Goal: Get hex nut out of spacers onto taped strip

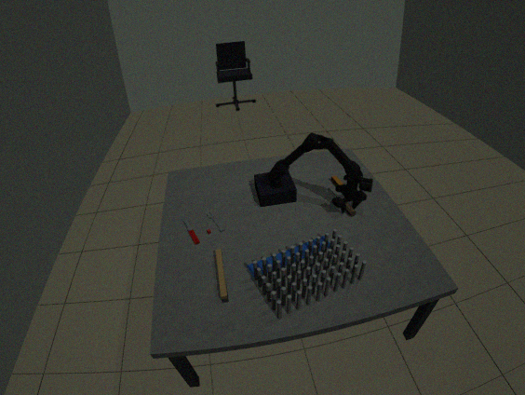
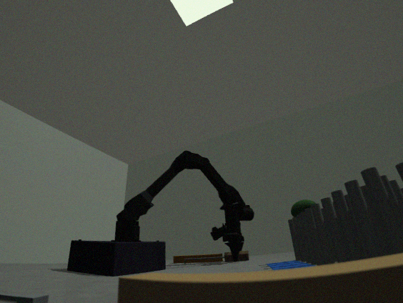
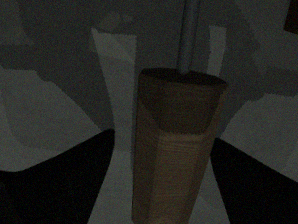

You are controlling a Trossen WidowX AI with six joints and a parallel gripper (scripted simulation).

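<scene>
My gripper (image 1: 349, 208) (image 2: 235, 259) (image 3: 162, 140) is open, low over the table, with its fingers on either side of a wooden handle (image 1: 351, 211) (image 2: 244, 256) (image 3: 170, 175). In the wrist view a gap shows between the left finger and the handle. The handle lies on the table, and a thin metal rod (image 3: 188, 37) extends from its end. The standing metal spacers (image 1: 279, 309) (image 2: 371, 194) are upright in rows. The blue taped strip (image 1: 251, 268) (image 2: 289, 264) runs along their side facing the arm base. I cannot make out the hex nut.
An orange bar (image 1: 337, 181) (image 2: 196, 256) lies behind the gripper. A red-handled tool (image 1: 194, 237), a small red block (image 1: 208, 231), a thin wire-like tool (image 1: 216, 222) and a long wooden bar (image 1: 221, 275) lie left of the field. A green rounded thing (image 2: 302, 207) shows behind the spacers.
</scene>
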